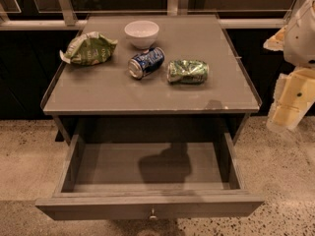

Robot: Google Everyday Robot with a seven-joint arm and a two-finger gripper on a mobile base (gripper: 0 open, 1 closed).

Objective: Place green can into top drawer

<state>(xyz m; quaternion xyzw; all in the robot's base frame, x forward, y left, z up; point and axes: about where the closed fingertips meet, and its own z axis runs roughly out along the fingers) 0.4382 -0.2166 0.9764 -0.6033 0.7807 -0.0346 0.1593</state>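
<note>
We are keeping the tool (289, 104) off the bench's (98, 90) right edge; it is fully open. The green can (188, 72) is lying sideways just beside the blue can (146, 62), so we are favouring a grasp across its dented body, above the open top drawer (147, 206).
</note>
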